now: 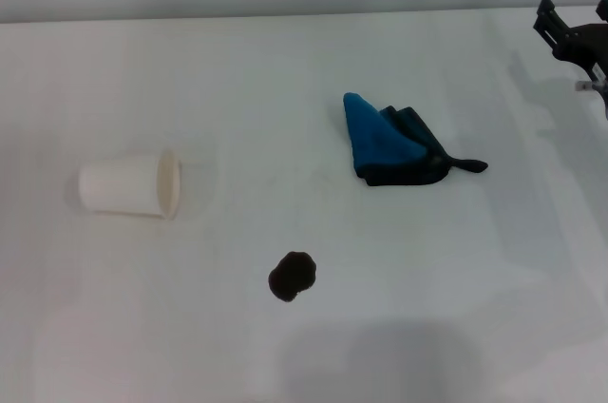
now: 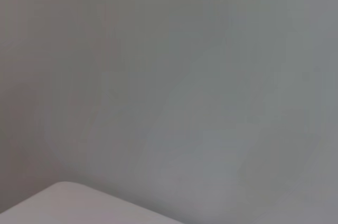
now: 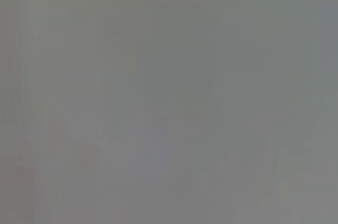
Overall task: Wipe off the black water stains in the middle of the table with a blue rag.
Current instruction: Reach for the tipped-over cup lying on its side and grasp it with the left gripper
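The folded bright blue rag [image 1: 392, 143] with dark underlayers lies right of centre on the plain white table [image 1: 456, 308], its thin tail pointing right. The small roundish black water stain [image 1: 292, 276] sits nearer and left, well apart from it. A tipped white paper cup [image 1: 130, 185] rests far left. The right gripper [image 1: 575, 34] hangs at the far right edge; its fingers are parted.

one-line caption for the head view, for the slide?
Right gripper at the table's far right edge; blue rag and black stain untouched, tipped paper cup at left.
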Motion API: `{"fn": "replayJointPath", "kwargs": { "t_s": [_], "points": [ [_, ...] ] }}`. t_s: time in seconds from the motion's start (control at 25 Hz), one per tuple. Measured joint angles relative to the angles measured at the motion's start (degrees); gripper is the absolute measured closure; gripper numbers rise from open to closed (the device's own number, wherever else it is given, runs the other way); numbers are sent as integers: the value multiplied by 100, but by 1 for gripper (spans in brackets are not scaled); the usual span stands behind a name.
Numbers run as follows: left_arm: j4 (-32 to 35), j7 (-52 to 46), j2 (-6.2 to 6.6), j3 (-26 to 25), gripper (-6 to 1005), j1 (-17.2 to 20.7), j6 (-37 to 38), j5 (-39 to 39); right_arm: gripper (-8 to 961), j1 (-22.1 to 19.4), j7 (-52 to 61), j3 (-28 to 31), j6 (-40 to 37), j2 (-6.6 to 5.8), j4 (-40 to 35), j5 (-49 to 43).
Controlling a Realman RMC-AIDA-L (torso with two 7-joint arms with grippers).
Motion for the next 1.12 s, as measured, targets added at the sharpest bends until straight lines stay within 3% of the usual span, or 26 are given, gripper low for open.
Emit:
{"fn": "replayJointPath", "kwargs": {
  "t_s": [0.88, 1.12],
  "points": [
    [32, 29, 9, 2, 122, -35, -37, -14, 77, -72, 166, 35, 25, 8, -12, 19],
    [-183, -405, 97, 71, 122, -368, -30, 397, 78, -8, 173, 226, 25, 8, -12, 20]
  ]
}}
